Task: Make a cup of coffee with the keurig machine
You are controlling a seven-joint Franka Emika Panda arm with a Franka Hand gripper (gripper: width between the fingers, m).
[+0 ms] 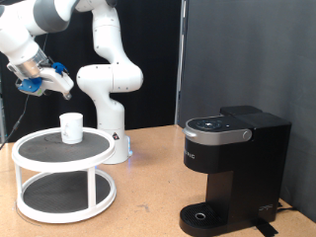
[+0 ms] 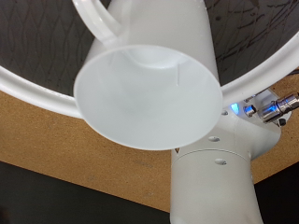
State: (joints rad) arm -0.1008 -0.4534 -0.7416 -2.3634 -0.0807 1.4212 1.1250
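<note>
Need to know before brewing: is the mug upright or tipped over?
Upright. The white mug stands on the top tier of the white round stand, and the wrist view looks into its open mouth.

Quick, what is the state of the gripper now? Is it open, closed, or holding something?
Gripper: above the cup on the white stand, not holding it; open or closed cannot be told.

You had the white cup (image 1: 70, 127) (image 2: 148, 79) standing upright on the top tier at the exterior view's left, its mouth empty. Your black coffee maker (image 1: 235, 170) sat well apart at the right, lid shut.
</note>
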